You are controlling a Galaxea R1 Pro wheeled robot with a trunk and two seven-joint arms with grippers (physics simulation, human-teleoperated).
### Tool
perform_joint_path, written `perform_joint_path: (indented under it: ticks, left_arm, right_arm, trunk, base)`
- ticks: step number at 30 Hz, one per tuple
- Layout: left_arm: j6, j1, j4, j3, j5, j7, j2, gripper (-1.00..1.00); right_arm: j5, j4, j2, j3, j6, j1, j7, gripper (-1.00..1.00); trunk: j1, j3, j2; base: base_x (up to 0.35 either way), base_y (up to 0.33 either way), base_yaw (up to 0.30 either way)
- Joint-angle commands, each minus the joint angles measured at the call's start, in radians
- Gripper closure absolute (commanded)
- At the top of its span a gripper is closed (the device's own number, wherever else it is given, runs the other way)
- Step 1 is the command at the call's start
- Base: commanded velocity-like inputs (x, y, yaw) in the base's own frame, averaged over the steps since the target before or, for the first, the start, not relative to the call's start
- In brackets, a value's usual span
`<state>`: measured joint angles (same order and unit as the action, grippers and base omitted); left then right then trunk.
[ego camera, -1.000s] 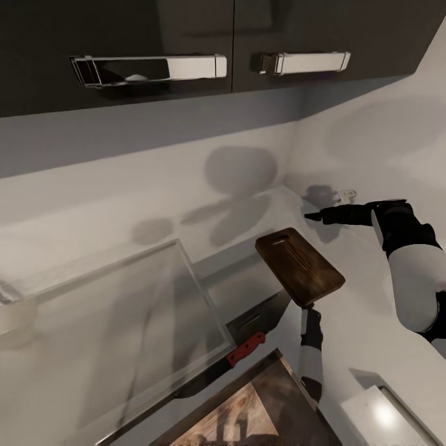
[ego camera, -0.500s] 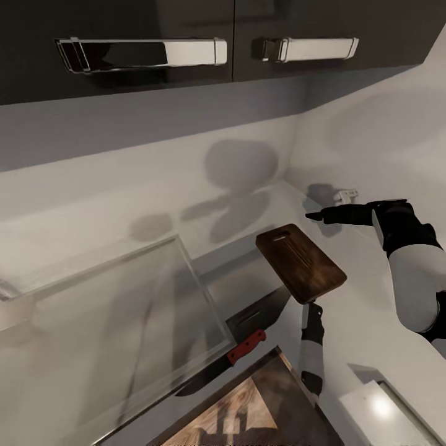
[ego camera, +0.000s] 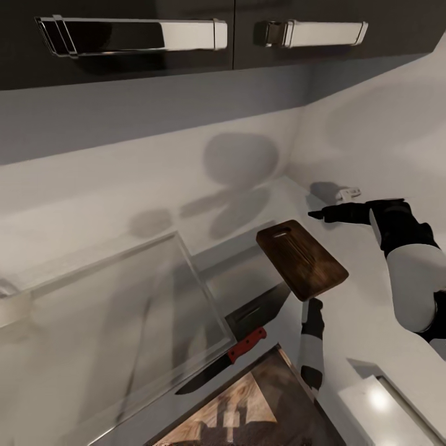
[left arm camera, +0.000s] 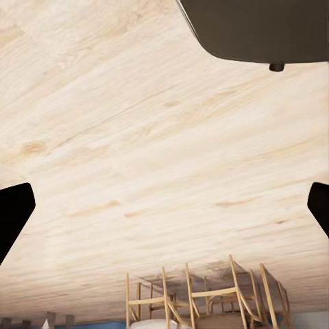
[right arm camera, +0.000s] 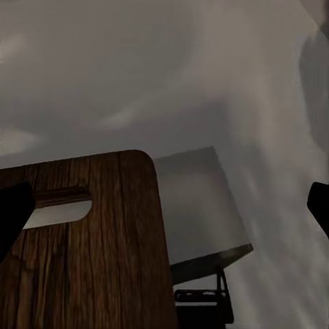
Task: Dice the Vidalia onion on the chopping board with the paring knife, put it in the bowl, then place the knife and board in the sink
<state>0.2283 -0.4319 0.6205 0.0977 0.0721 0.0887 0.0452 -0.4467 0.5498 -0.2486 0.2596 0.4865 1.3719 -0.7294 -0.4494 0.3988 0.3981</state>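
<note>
The chopping board stands tilted on its end on the grey countertop to the right of the sink, slot end raised toward the wall. My right gripper hovers beside that slot end, fingers apart and empty. In the right wrist view the board sits close below the open gripper. The paring knife, with red handle and dark blade, lies by the sink's near right corner, close to the counter's front edge. My left gripper is open, facing wood floor. The onion and the bowl are out of view.
Black upper cabinets with chrome handles hang overhead. A wall corner with a white outlet lies just behind the right gripper. A slim white-and-black arm shape at the board's near end looks like a reflection in the glossy top. Wood floor shows below.
The cabinet handles have slid up in the picture, so the camera has moved. The board, the knife and my right gripper keep their places relative to one another.
</note>
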Motion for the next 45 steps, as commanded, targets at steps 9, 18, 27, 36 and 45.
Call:
perform_joint_path:
  ticks: [9, 18, 27, 36, 45]
  left_arm:
    - [0.006, -0.001, 0.004, 0.005, 0.008, 0.007, -0.001, -1.0]
    - [0.006, -0.001, 0.004, 0.005, 0.008, -0.037, -0.001, -1.0]
    - [0.006, -0.001, 0.004, 0.005, 0.008, -0.041, -0.001, -1.0]
    - [0.006, -0.001, 0.004, 0.005, 0.008, -0.041, -0.001, -1.0]
    - [0.006, -0.001, 0.003, 0.005, 0.008, -0.041, -0.001, -1.0]
  right_arm:
    - [-0.009, 0.005, 0.017, 0.006, 0.004, 0.001, -0.004, -1.0]
    - [-0.009, 0.006, 0.027, 0.006, 0.004, 0.001, 0.023, -1.0]
    - [-0.009, 0.008, 0.028, 0.006, 0.004, 0.001, 0.025, -1.0]
    - [-0.009, 0.011, 0.028, 0.006, 0.003, 0.001, 0.028, -1.0]
    - [-0.009, 0.013, 0.047, 0.005, 0.004, 0.001, 0.03, -1.0]
  trunk:
    - [-0.001, 0.016, 0.002]
    - [-0.001, 0.031, 0.002]
    - [-0.001, 0.045, 0.002]
    - [-0.001, 0.059, 0.002]
    - [-0.001, 0.074, 0.002]
  base:
    - [0.0, 0.0, 0.0]
    - [0.0, 0.0, 0.0]
    - [0.0, 0.0, 0.0]
    - [0.0, 0.0, 0.0]
    - [0.0, 0.0, 0.0]
